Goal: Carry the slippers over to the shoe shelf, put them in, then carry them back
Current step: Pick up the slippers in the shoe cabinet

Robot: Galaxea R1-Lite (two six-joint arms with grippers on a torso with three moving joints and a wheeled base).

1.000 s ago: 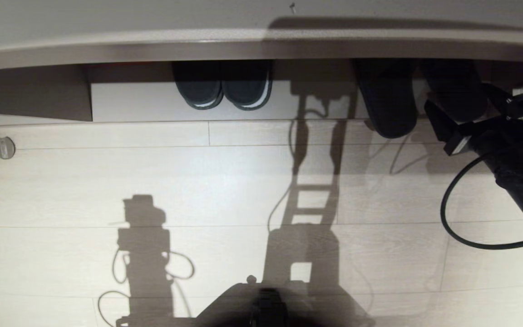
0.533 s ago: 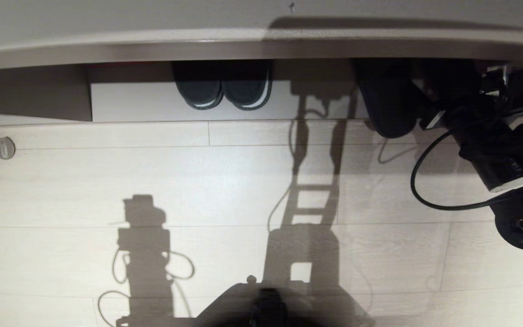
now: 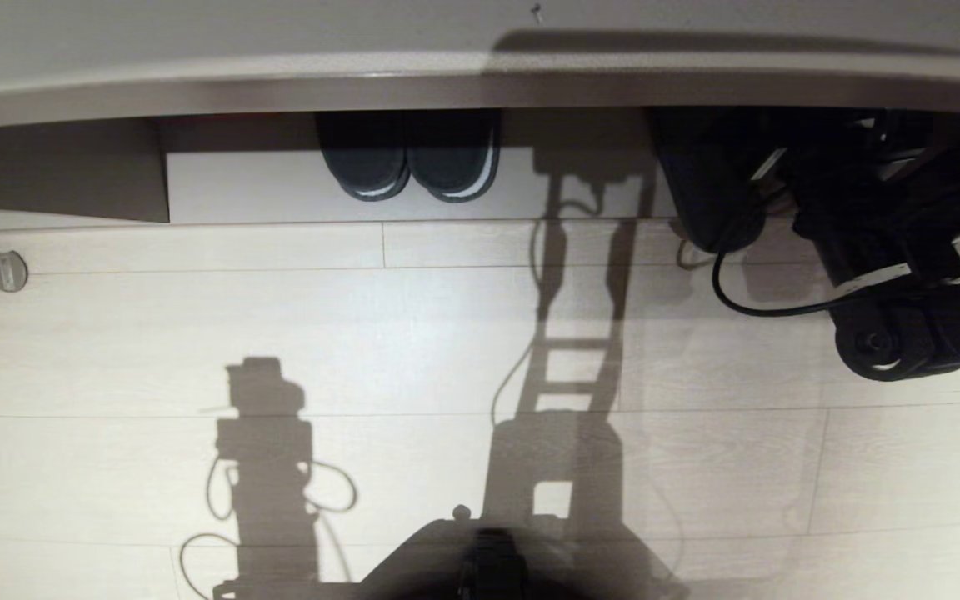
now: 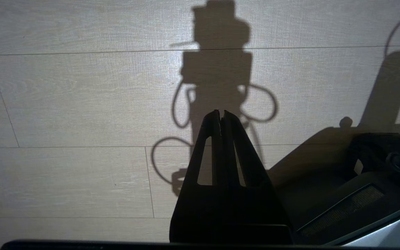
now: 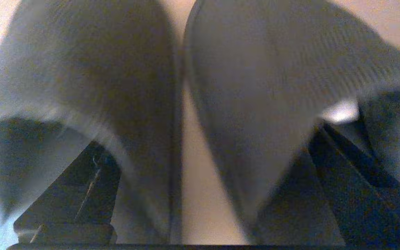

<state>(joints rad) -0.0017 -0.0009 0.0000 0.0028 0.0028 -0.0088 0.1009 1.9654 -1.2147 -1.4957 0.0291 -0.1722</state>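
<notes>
A pale plank floor ran up to the shoe shelf, a low cubby under a long pale top board with a darker underside. Shadows of the robot's arms and cables lay across the planks.

At the right end of the shelf stood the slippers, side by side, heels towards the robot and toes under the top board; the heel of the left one stuck out a little past the shelf's front edge. In the right wrist view both slippers filled the frame, close together with a narrow strip of pale base between them (the picture was blurred).

The right gripper reached into the shelf at the slippers, its black arm and a looping cable coming in from the right. Its two dark fingers stood wide apart, one at the outer side of each slipper, so the pair sat between them; whether they pressed on the slippers could not be told.

The left gripper hung parked over bare floor, fingertips pressed together and holding nothing.

Further left in the shelf sat a darker pair with white sole edges, well apart from the slippers. A small round metal fitting was set in the floor at far left.
</notes>
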